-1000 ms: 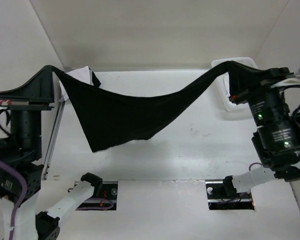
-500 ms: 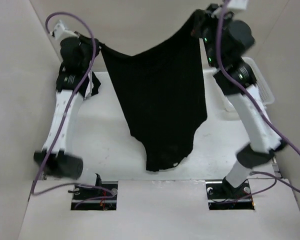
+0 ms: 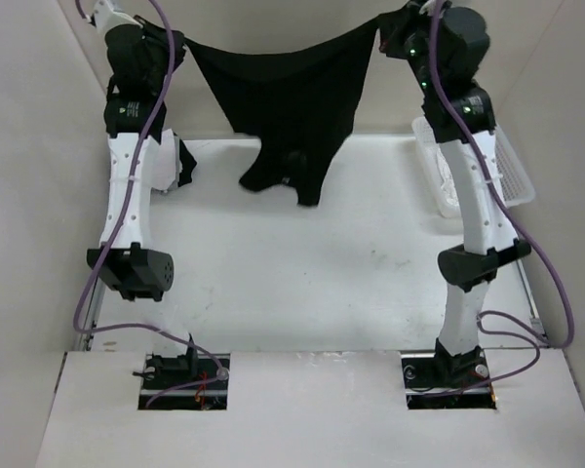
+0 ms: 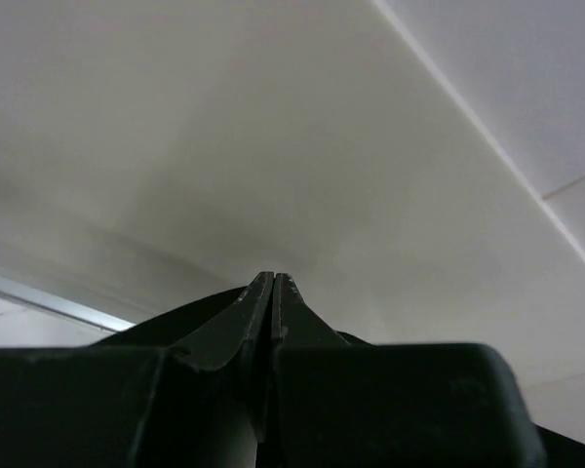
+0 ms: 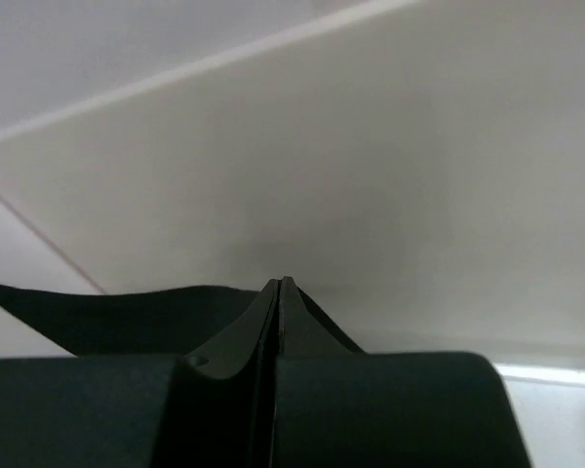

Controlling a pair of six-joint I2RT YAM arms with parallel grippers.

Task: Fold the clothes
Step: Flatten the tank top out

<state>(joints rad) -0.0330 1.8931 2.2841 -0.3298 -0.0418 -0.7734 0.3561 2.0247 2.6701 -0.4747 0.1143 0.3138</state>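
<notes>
**Top external view**
- Left arm point(image 3: 127, 185) is stretched tall, rising from its elbow near the table's left edge to a wrist high against the back wall point(image 3: 273, 19).
- Right arm point(image 3: 473, 195) mirrors it on the right, with its wrist at the same height.
- Left gripper point(image 3: 180, 44) points inward to the right; right gripper point(image 3: 378, 34) points inward to the left.
- Each is pinched on one upper corner of the black top point(image 3: 292, 97).
- The top hangs between the two grippers at the far end of the table point(image 3: 302, 283). Its upper edge runs left to right with a shallow sag.
- Its long axis drops downward, narrowing to a bunched lower end over the far table surface. Whether that end touches the table I cannot tell.
- A small heap of black-and-white garments point(image 3: 180, 164) lies at the far left, beside the left arm.
- A white lattice basket point(image 3: 512, 171) sits at the far right, behind the right arm.

**Left wrist view**
- Left gripper point(image 4: 273, 285) has its fingers pressed flat together, aimed at the wall.
- Dark fabric of the top point(image 4: 175, 322) shows at the finger roots.

**Right wrist view**
- Right gripper point(image 5: 280, 287) has its fingers pressed together with no gap.
- A black band of the top point(image 5: 107, 312) runs off to the left from them.
</notes>
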